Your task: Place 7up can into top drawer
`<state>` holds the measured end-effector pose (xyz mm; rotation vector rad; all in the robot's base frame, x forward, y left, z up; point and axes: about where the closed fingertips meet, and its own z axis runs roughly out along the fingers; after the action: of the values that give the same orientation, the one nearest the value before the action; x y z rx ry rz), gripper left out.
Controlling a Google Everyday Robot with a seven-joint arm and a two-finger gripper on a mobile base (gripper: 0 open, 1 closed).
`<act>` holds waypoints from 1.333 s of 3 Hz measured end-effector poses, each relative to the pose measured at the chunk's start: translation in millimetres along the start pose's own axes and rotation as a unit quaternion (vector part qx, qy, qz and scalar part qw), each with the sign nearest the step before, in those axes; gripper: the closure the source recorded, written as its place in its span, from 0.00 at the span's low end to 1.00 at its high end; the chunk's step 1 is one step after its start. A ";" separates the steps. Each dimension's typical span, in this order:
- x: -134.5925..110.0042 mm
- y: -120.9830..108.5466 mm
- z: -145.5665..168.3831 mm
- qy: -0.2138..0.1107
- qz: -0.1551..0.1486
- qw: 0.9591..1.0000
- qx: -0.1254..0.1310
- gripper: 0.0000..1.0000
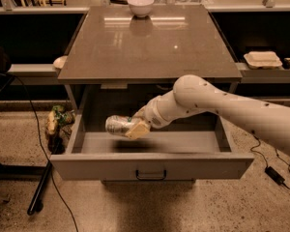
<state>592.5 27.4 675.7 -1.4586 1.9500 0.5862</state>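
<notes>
The top drawer [150, 166] stands pulled open under the grey table, its dark handle at the front centre. My gripper [134, 128] reaches in from the right and is shut on the 7up can [118, 124], a pale silvery can lying on its side. The can hangs a little above the drawer floor, in the left half of the drawer. Its shadow falls on the floor below it.
A white bowl [140, 5] sits at the back of the table top [150, 42]. A takeaway box [263, 59] lies on a shelf at the right. A bag of items [58, 122] sits on the floor left of the drawer. Cables run on the floor.
</notes>
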 end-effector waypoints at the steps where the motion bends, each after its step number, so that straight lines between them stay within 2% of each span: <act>1: 7.1 -5.2 23.5 -0.008 0.005 1.000 0.003 0.86; 3: 16.8 -14.9 49.5 -0.017 0.012 1.000 0.009 0.40; 4: 19.1 -17.8 51.9 -0.018 0.013 1.000 0.013 0.16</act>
<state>617.2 44.3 625.8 -1.3994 1.9442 0.5929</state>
